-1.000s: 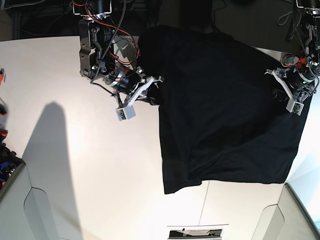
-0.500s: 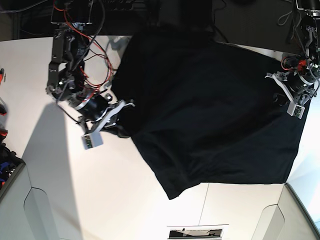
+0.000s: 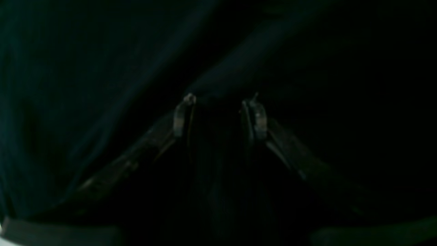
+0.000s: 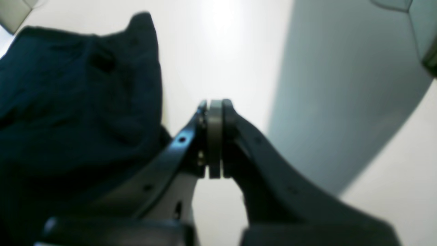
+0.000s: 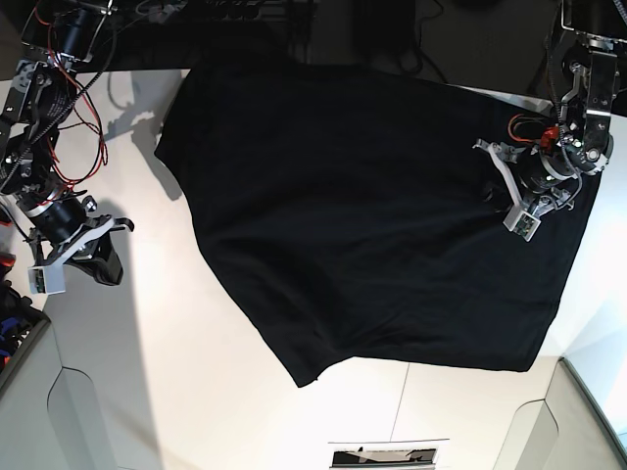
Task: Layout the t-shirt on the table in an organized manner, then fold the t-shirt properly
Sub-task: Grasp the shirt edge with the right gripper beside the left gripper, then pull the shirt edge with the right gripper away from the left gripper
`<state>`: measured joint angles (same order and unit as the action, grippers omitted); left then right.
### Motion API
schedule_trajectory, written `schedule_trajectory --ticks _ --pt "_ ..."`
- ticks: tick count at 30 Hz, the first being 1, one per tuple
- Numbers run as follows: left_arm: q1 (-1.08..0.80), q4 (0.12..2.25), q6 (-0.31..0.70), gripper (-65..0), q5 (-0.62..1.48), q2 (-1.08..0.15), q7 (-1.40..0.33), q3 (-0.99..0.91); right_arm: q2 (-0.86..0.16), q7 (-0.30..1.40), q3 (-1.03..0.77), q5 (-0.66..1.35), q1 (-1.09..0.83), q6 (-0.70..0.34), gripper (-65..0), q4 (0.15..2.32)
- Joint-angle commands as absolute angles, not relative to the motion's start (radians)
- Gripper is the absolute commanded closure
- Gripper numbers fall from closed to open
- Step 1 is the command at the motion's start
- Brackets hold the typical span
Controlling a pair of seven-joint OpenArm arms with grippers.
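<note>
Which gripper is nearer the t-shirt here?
Left. The left gripper sits over the t-shirt, its fingers around a fold. The right gripper is shut, off the cloth, over bare table.

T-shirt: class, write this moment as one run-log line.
t-shirt: spread, plain side up, on table | left jaws: part open, at a crease in shirt | right jaws: shut, empty, clear of shirt | fold: not started

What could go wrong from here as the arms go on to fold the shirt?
The t-shirt lies skewed on the table, so a fold now would likely come out crooked. Its far edge seems to reach the table's back edge and might slip off. The left fingers sit in the cloth; moving them could drag wrinkles.
</note>
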<state>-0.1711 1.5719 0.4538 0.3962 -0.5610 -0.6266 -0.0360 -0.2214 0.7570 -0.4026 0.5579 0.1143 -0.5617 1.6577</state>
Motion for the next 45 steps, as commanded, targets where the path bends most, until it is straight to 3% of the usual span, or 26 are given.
schedule_trajectory --ticks 1,3,7,10,15,21,30,31,32,35,45 --pt "-0.154 1.584 0.456 -23.7 0.392 -0.569 -0.609 -0.037 -0.231 0.756 -0.404 0.601 0.132 -0.569 0.0 1.676" --pt "-0.144 1.575 0.456 -23.7 0.380 -0.558 -0.609 -0.036 -0.229 0.787 -0.403 0.645 0.131 -0.568 0.0 1.676" --pt "-0.135 1.546 0.433 -23.7 0.380 -0.557 -0.609 -0.037 -0.229 0.781 -0.404 0.624 0.118 -0.545 -29.1 1.671" --pt "-0.134 1.545 0.430 -23.7 0.381 -0.557 -0.609 -0.037 -0.229 0.746 -0.404 0.583 0.115 -0.519 -36.9 1.617" --pt "-0.131 1.545 0.431 -23.7 0.384 -0.557 -0.606 -0.037 -0.203 0.662 -0.403 0.583 0.128 -0.526 -36.9 1.435" --pt "-0.130 1.545 0.431 -23.7 0.384 -0.557 -0.606 -0.037 -0.099 0.646 -0.403 0.583 0.185 -0.555 -36.9 1.253" --pt "-0.131 1.545 0.431 -23.7 0.384 -0.557 -0.609 -0.037 0.039 0.606 -0.295 0.549 0.216 -0.564 -36.9 1.216" --pt "-0.131 1.545 0.430 -23.7 0.384 -0.557 -0.609 -0.037 0.050 0.587 -0.278 0.522 0.216 -0.564 -35.6 1.216" --pt "-0.131 1.545 0.431 -23.7 0.384 -0.557 -0.609 -0.037 0.058 0.569 -0.263 0.496 0.216 -0.564 -30.0 1.216" --pt "-0.131 1.545 0.431 -23.7 0.384 -0.557 -0.609 -0.037 0.064 0.521 -0.229 0.455 0.216 -0.564 -1.2 1.216" --pt "-0.131 1.544 0.431 -23.7 0.378 -0.557 -0.609 -0.037 0.060 0.559 -0.262 0.421 0.230 -0.564 0.0 1.430"
